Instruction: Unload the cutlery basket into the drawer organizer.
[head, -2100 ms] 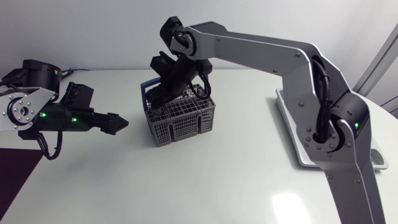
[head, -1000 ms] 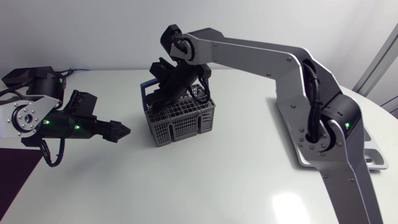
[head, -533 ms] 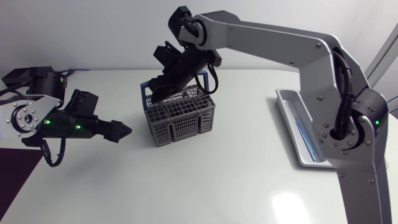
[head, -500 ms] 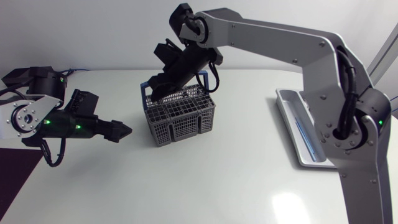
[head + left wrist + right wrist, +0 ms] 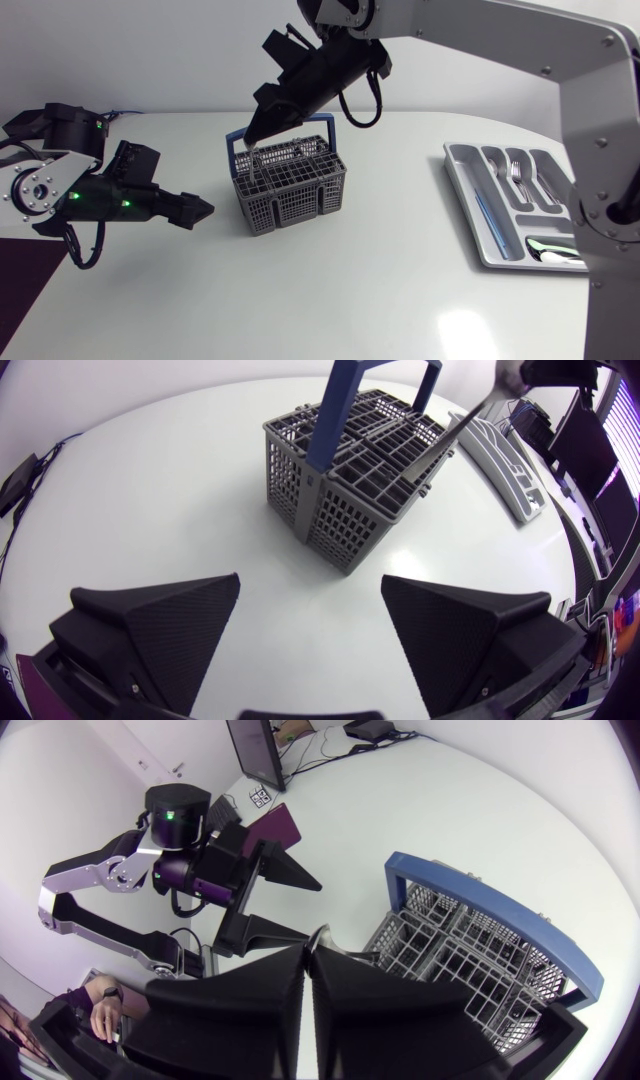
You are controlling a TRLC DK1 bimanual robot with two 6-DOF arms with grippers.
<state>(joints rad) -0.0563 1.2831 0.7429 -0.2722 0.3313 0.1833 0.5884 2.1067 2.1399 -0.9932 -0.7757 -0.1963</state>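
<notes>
**Grey mesh basket, one utensil held over it**

Grey plastic basket (image 5: 295, 195) with an upright blue handle (image 5: 335, 415), standing mid-counter (image 5: 350, 280).

- Utensil (image 5: 470, 420): thin, silver-grey, kind not discernible. Its long axis is steeply slanted. The upper end is clamped in the right pincer (image 5: 310, 948) and the lower end points down at the basket's top. Whether it has cleared the rim cannot be told.
- Right pincer: narrow, both fingers pressed on the utensil, hanging above the basket's far corner.
- Left pincer (image 5: 310, 595): spread wide, holding nothing, low over the counter beside the basket and pointing at it.
- Basket: no other contents can be made out.
- Organizer (image 5: 465, 205): silver tray well apart from the basket, on the right arm's side. Forks (image 5: 516, 180) lie lengthwise in a middle slot, and a spoon (image 5: 548, 250) lies crosswise in the near slot.
</notes>
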